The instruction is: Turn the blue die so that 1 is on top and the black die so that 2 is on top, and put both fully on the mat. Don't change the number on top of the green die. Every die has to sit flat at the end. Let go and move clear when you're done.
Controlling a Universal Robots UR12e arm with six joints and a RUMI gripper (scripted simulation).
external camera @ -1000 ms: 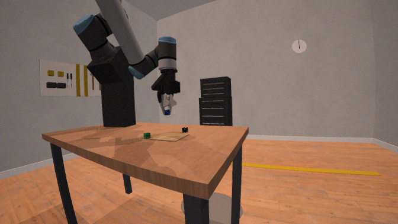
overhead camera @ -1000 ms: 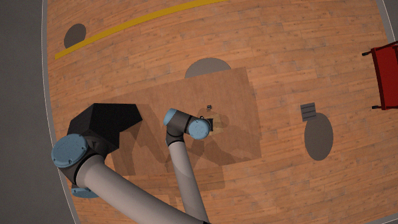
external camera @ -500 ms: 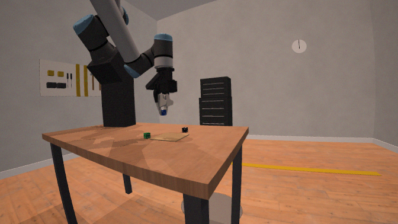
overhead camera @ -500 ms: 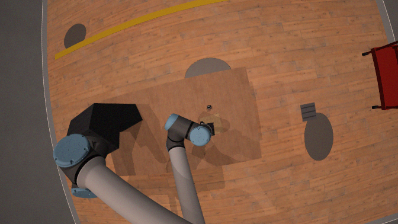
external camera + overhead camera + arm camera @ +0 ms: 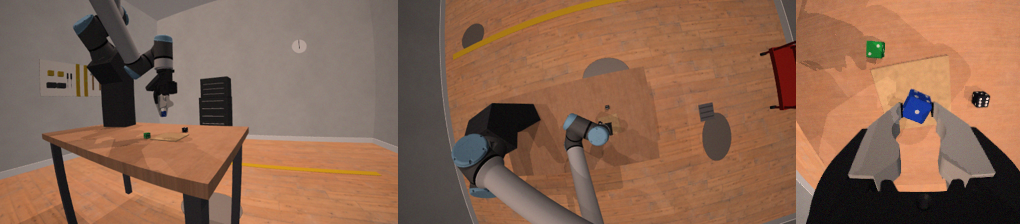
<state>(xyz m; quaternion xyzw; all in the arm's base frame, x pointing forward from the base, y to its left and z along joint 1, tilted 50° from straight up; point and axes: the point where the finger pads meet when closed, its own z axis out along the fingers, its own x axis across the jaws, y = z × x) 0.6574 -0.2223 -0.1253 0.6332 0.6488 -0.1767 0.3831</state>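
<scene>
You have the gripper (image 5: 610,128) (image 5: 163,111) (image 5: 916,103) clamped on the blue die (image 5: 163,114) (image 5: 917,106), one finger against each side, held in the air above the tabletop (image 5: 635,89) (image 5: 177,154) (image 5: 986,30). In your wrist view the blue die overlaps the mat (image 5: 609,118) (image 5: 170,137) (image 5: 931,75), turned askew, with a single pip on the face nearest you and more pips on its far, narrow face. The green die (image 5: 147,135) (image 5: 875,49) sits flat on the table just off the mat, at about 11 o'clock from the mat's middle, showing two pips on top. The black die (image 5: 607,106) (image 5: 185,130) (image 5: 980,99) is also off the mat, at 3 o'clock there and near 12 o'clock in your top view; you can see several pips, but its top number is too small to tell. From above, the arm (image 5: 578,166) (image 5: 115,29) hides the green die from you.
</scene>
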